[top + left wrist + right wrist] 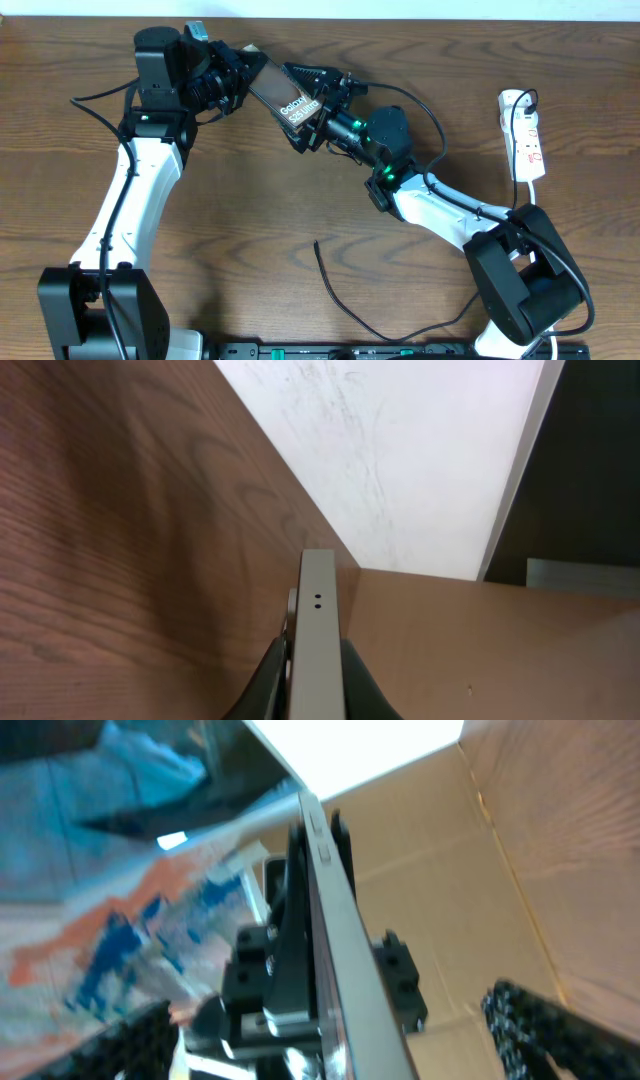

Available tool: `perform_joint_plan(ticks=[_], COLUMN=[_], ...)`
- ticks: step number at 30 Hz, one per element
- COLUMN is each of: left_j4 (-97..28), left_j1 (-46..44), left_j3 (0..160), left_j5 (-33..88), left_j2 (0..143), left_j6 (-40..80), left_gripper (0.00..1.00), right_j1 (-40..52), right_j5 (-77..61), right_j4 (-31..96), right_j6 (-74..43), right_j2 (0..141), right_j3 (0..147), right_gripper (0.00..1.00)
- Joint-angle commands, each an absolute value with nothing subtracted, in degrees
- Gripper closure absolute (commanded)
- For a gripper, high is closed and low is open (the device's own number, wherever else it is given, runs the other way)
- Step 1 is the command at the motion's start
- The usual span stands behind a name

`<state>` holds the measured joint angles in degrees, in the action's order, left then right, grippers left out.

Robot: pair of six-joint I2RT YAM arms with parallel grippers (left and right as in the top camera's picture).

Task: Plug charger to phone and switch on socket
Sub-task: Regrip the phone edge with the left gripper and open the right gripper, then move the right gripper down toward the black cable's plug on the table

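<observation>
We see the phone (290,98) clamped by its flat faces in the left gripper (318,665) above the tabletop's (250,220) far edge, the right gripper (340,1030) spread wide about its other end, and judge it rigid, light, slick, so best pinched flat, port end clear.

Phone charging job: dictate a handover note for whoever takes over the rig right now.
The left gripper is shut on the phone, holding it tilted above the table.
The right gripper is open, fingers on either side of the phone.
The charger lies on the table, its tip free.
The socket lies at the table's right edge, with no gripper near it.
Done: phone picked up.
Left: plug in the charger, switch on the socket.
</observation>
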<state>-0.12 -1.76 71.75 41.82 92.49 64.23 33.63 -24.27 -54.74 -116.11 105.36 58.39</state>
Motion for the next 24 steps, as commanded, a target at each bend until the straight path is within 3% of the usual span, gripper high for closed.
perform_joint_plan(ticks=[1, 12, 18, 24], left_j4=[0.3, 0.1, 0.1, 0.1], left_j1=[-1.7, 4.1, 13.1, 20.7], left_j3=[72.0, 72.0, 72.0, 72.0], left_j5=[42.6, 44.8, 53.5, 66.0], left_j2=[92.3, 92.3, 92.3, 92.3], left_j6=[63.6, 62.6, 62.6, 62.6], left_gripper=[0.93, 0.93, 0.93, 0.93], right_j1=[33.9, 32.9, 30.4, 27.6], right_j5=[-24.6, -27.5, -31.8, -35.9], right_j4=[-54.8, -54.8, -54.8, -52.7], right_j6=[-115.6, -115.6, -115.4, -105.1], right_j2=[104.8, 104.8, 104.8, 104.8], right_j3=[59.2, 59.2, 59.2, 59.2], right_gripper=[0.01, 0.01, 0.01, 0.01])
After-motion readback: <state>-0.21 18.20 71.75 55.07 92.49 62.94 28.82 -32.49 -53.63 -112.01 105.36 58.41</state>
